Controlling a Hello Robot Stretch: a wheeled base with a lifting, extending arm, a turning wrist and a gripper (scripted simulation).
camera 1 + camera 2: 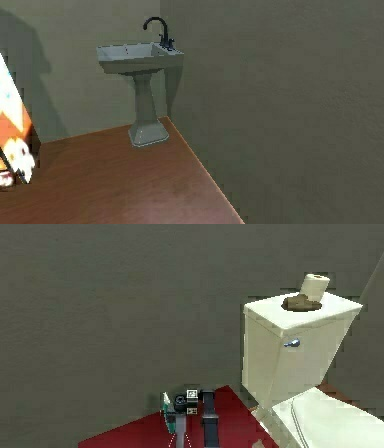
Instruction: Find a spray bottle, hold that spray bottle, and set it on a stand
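At 6 o'clock, arm side view: one small teal shape (167, 405), blob-like, beside gripper (177, 422), red floor (130, 429) behind; cannot tell whether held, grip state unreadable. 3 o'clock: one toilet (325, 419), one paper roll (316, 286) atop tank (290, 349). Forward view, 12 o'clock: one pedestal sink (140, 60), one black faucet (157, 28).

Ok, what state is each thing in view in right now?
Sink: upright in the corner, no water seen running.
Toilet: lid looks down.
Paper roll: upright on the tank.
Gripper: at the arm side view's bottom; cannot tell whether it holds anything.
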